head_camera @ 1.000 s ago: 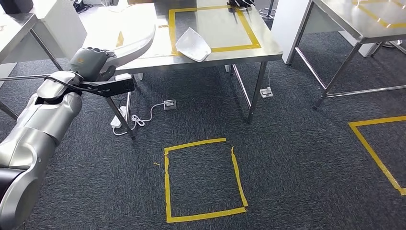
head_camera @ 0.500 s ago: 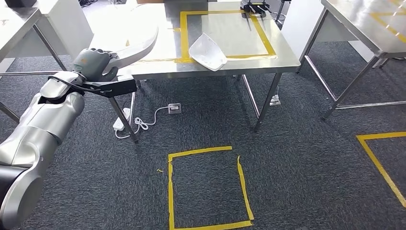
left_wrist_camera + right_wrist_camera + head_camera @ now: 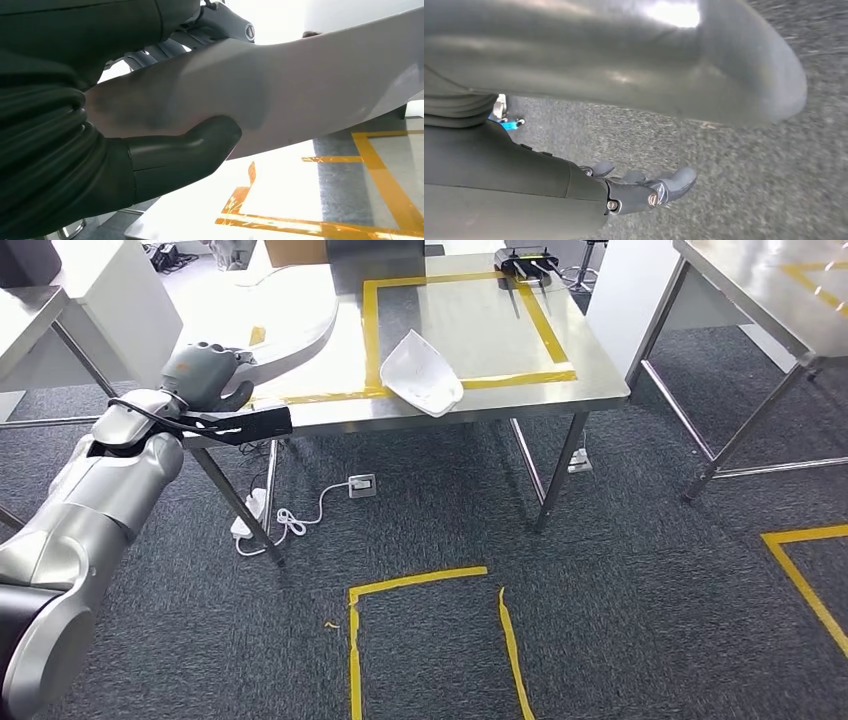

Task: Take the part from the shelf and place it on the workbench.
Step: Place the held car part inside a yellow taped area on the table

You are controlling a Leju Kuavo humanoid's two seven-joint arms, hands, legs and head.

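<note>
Mostly silver, the left arm (image 3: 100,495) reaches in from the lower left of the head view, and its left hand (image 3: 205,375) grips the near end of the part (image 3: 290,335), a long, curved, pale grey panel. In the left wrist view the thick dark thumb (image 3: 185,150) presses against one face of the panel, while the fingers (image 3: 150,52) wrap the opposite face, so the part (image 3: 300,95) is clamped between them. Beyond the fingers the panel arcs forward over the near left portion of the steel desk (image 3: 590,375); whether its far end touches the surface cannot be told. Further right of the fingers, a yellow tape rectangle (image 3: 465,380) is laid out on the desk, and a white scoop-shaped piece (image 3: 420,372) lies across its front line, well apart from the held part. Under the desk a white power strip with a cable (image 3: 290,520) lies on the dark grey carpet (image 3: 640,580). In the right wrist view the right hand (image 3: 644,187) hangs above that carpet, its fingers gently extended and apart, holding nothing.
</note>
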